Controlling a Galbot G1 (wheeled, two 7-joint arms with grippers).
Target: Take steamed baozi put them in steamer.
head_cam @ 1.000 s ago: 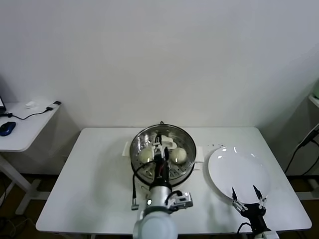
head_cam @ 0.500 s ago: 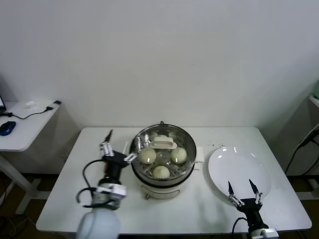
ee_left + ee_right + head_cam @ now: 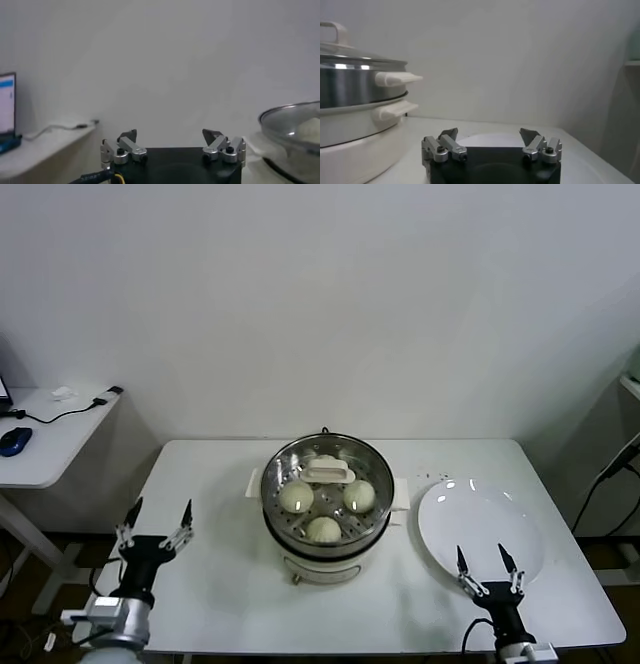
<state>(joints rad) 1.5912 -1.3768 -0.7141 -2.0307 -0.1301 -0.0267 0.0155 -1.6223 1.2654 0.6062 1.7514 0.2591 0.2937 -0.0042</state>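
A: Where has the left hand [image 3: 155, 517] got to? A second ago it hung right over the steamer [image 3: 327, 494].

B: It has pulled well away. It now sits at the bench's [image 3: 220, 584] left front edge, fingers spread wide and pointing level toward the wall, holding nothing. Half a second ago it was just beside the steamer's left rim.

A: And the steamed baozi [image 3: 324, 529]?

B: Three show on the perforated tray inside the steamer: one at the left [image 3: 294, 497], one at the right [image 3: 359, 495], one nearest the front. They lie as they did half a second ago. A white handled piece [image 3: 328, 471] rests toward the back of the pot; I cannot tell whether a fourth bun is under it.

A: The right hand [image 3: 484, 568]?

B: Low at the front right, just at the near edge of the white plate [image 3: 480, 524], fingers apart and empty. It has barely shifted over the second.

A: Anything on the plate?

B: Only bare white surface, and it stays to the right of the steamer. From the right wrist camera the steamer [image 3: 355, 100] shows in side view with its white handles, and the right hand [image 3: 490, 136] stands open before the plate [image 3: 485, 138].

A: The left wrist camera?

B: The left hand's [image 3: 170, 136] open fingers, with the steamer's rim [image 3: 290, 125] off to one side.
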